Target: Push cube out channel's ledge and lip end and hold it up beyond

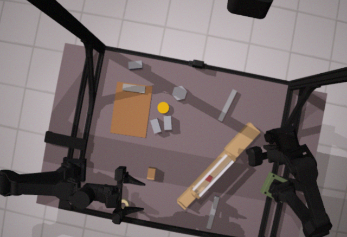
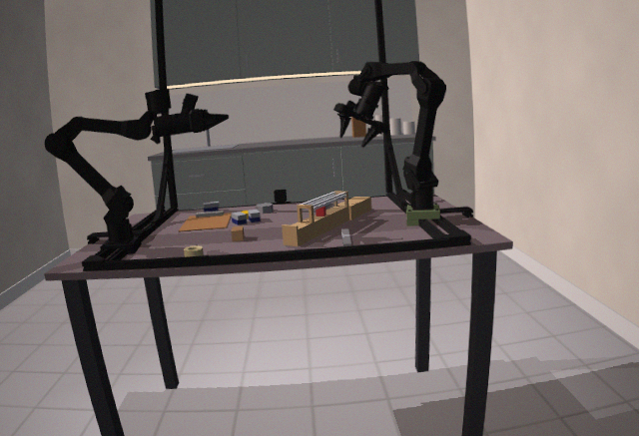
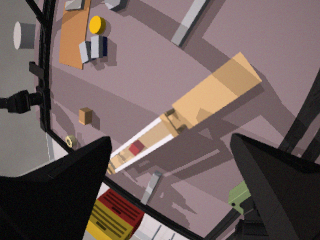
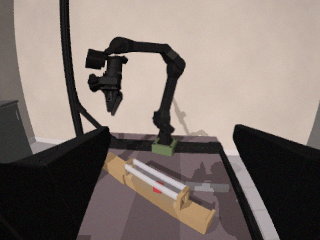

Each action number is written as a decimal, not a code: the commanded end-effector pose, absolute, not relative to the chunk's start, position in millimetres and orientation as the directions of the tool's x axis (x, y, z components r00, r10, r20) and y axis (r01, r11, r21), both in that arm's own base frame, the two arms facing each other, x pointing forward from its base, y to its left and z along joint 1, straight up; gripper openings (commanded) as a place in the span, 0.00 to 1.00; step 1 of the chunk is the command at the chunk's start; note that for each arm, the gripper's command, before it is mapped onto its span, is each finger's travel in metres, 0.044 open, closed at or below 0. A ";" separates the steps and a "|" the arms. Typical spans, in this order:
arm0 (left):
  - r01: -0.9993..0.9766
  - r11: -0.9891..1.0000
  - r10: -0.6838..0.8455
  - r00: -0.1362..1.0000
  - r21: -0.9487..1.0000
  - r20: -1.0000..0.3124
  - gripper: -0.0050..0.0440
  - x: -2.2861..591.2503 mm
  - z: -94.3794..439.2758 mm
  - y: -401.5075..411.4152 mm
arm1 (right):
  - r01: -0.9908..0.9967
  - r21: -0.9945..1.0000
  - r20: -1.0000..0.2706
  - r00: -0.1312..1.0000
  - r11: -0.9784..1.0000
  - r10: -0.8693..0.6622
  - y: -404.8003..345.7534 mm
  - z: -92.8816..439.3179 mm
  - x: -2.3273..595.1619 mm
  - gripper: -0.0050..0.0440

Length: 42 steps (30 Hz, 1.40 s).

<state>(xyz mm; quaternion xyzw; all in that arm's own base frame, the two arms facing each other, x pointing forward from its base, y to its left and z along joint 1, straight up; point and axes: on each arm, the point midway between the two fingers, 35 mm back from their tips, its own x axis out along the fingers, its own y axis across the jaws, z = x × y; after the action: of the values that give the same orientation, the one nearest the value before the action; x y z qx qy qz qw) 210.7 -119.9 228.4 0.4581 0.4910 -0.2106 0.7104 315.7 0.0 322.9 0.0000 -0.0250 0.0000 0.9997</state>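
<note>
A small red cube (image 1: pixel 209 178) sits inside the tan channel (image 1: pixel 218 165), under two white rails. The channel lies diagonally on the table. A short tan piece (image 1: pixel 183 200) juts past the rails at its near end, and a longer tan section (image 1: pixel 243 139) extends at the far end. The cube also shows in the exterior view (image 2: pixel 320 211) and in the left wrist view (image 3: pixel 136 148). My left gripper (image 2: pixel 356 132) is open and empty, high above the channel's far end. My right gripper (image 1: pixel 143 196) is open and empty, held level high over the table's front corner.
One grey bar (image 1: pixel 212 212) lies near the channel's near end, another (image 1: pixel 227 104) behind it. An orange mat (image 1: pixel 131 109), a yellow disc (image 1: pixel 162 107), a grey hexagon (image 1: pixel 179 93), grey blocks (image 1: pixel 161 124), a small tan block (image 1: pixel 151 173) and a tape roll (image 1: pixel 124 203) are spread about.
</note>
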 end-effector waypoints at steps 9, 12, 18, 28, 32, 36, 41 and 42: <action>0.749 0.491 0.151 0.429 0.444 -0.891 0.92 210.7 228.4 -119.9 | 0.000 0.000 0.050 0.999 1.000 0.000 0.0 322.9 315.7 0.92; 0.749 0.491 0.151 0.429 0.444 -0.891 0.92 210.7 228.4 -119.9 | 0.000 0.000 0.050 0.999 1.000 0.000 0.0 322.9 315.7 0.92; 0.749 0.492 0.151 0.429 0.444 -0.891 0.87 210.8 228.4 -119.9 | 0.000 0.000 0.050 0.999 1.000 0.000 0.0 322.9 315.7 0.92; 0.673 0.621 0.146 0.404 0.401 -0.903 0.51 219.8 224.1 -128.8 | 0.003 -0.005 0.048 0.999 1.000 -0.002 -14.2 328.5 309.7 0.92; 0.556 0.758 0.139 0.372 0.340 -0.918 0.51 231.2 217.9 -139.3 | 0.006 -0.010 0.045 0.999 1.000 -0.005 -30.0 335.0 300.4 0.92; 0.466 0.833 0.134 0.352 0.297 -0.926 0.51 238.8 213.2 -145.9 | 0.007 -0.013 0.043 0.999 1.000 -0.007 -39.2 339.1 293.4 0.92; 0.173 0.970 0.117 0.291 0.172 -0.950 0.51 261.6 197.1 -164.3 | 0.013 -0.020 0.036 0.999 1.000 -0.012 -61.1 350.4 269.1 0.92; 0.114 0.982 0.113 0.280 0.150 -0.953 0.51 265.8 193.8 -167.4 | 0.014 -0.022 0.034 0.999 1.000 -0.013 -64.1 352.3 264.3 0.92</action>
<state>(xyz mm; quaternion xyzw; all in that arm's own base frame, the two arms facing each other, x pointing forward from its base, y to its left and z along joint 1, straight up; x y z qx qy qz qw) 251.6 -157.1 201.4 0.1720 0.5861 -0.0465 0.7904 280.0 -55.9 340.3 -0.0047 -0.0113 -0.0060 0.9999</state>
